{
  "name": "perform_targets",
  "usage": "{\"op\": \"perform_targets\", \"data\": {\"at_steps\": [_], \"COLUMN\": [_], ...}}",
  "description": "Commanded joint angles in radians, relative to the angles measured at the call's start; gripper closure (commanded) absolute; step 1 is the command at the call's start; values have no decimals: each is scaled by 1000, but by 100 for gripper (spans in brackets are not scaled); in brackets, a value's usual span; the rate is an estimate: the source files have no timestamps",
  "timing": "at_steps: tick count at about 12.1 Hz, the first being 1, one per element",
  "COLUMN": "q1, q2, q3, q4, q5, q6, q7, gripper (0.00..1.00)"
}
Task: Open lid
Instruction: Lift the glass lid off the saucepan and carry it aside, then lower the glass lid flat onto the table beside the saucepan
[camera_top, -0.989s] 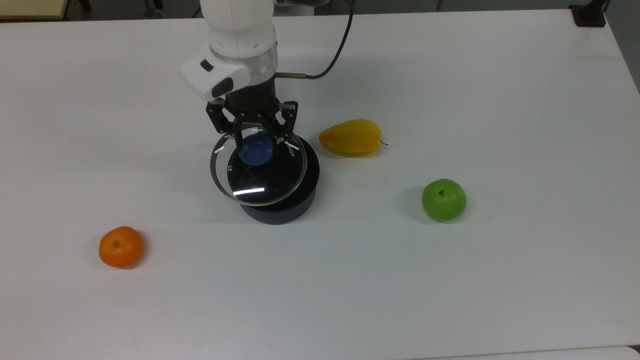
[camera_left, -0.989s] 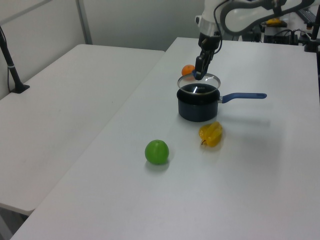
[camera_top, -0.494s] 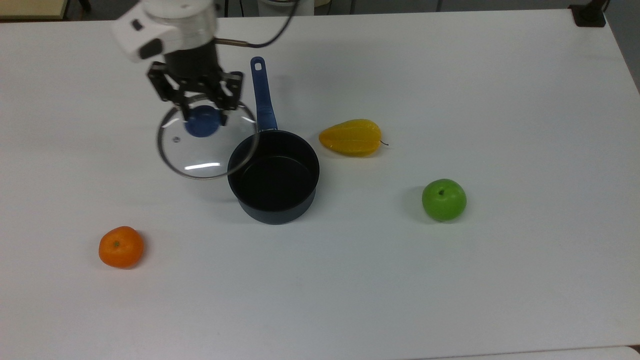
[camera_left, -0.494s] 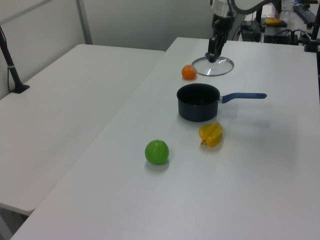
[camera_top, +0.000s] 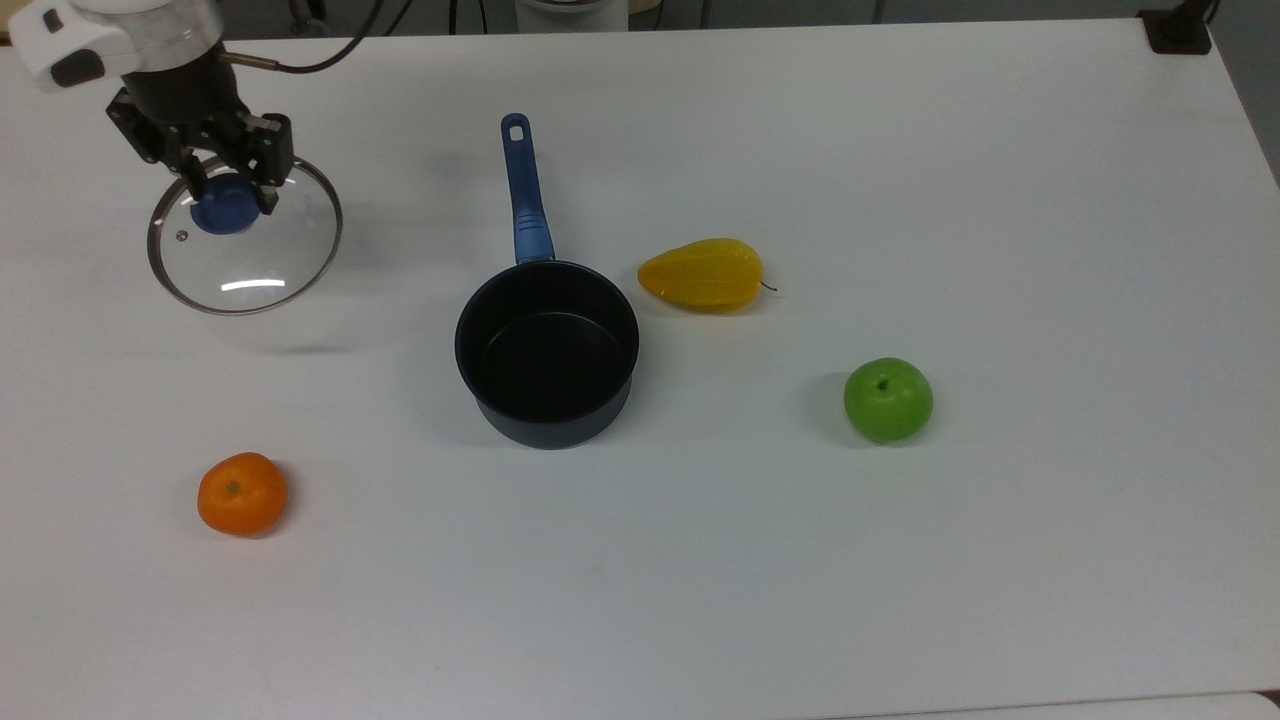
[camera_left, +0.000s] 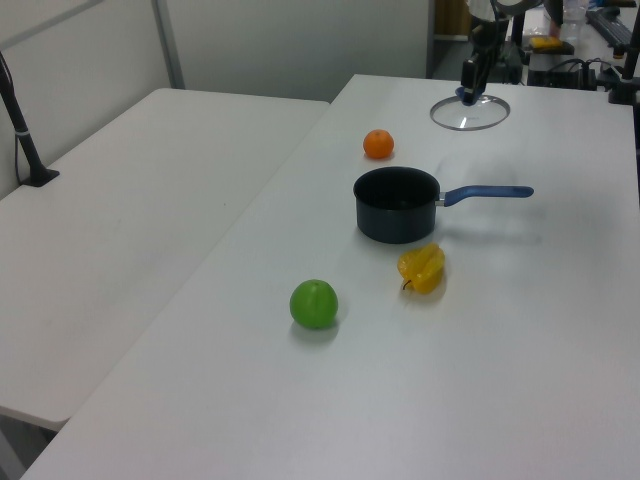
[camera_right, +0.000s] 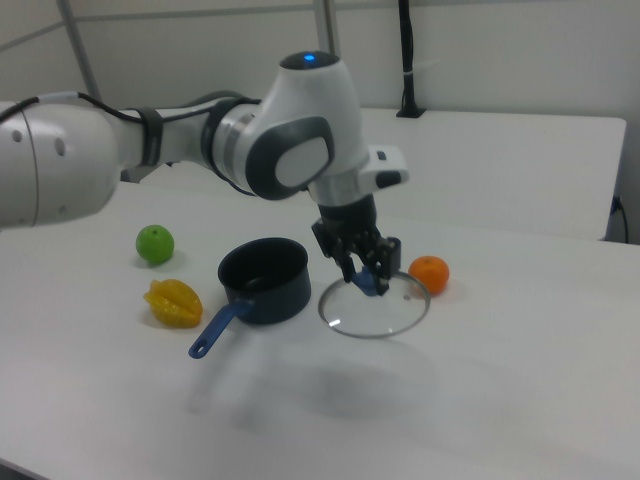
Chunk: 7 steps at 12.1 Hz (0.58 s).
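carrying the lid (camera_top: 245, 240) off to the top view's far left, the gripper (camera_top: 228, 200) has pulled well away from the pot (camera_top: 547, 352) over the last second: a second ago the lid hung just above the pot's mouth, half a second ago it overlapped only the rim, and now bare desk (camera_top: 900, 560) lies between the two. the gripper is pinching the lid's blue knob (camera_top: 224, 215) between its fingers, and a soft shadow under the glass in the right view suggests the lid (camera_right: 374, 306) hangs a little above the desk and is not yet set down. the pot stands open and looks empty, so the opening itself seems done; what remains, most likely, is to lower the lid onto the desk and let go.

counted from near to far in the top view: one orange (camera_top: 242, 493) at the near left, one green apple (camera_top: 888, 399) at the right, one dark pot in the middle with its blue handle (camera_top: 524, 195) pointing away, one yellow star fruit (camera_top: 702, 274) just beyond the pot's right side, and farthest back one glass lid in one gripper. that makes three fruits, one pot, one lid.
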Motion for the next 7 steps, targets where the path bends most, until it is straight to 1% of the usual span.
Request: {"op": "perform_targets", "data": {"at_steps": [1, 3, 5, 7], "q1": [-15, -15, -15, -9], "q2": [14, 45, 100, 115], "q3": [3, 3, 3, 3], "q4": [-17, -48, -50, -54], "q5": [17, 17, 16, 16], "q6": [19, 100, 173, 182], "q7": [-45, -45, -45, -45], "gripper": [51, 50, 50, 50]}}
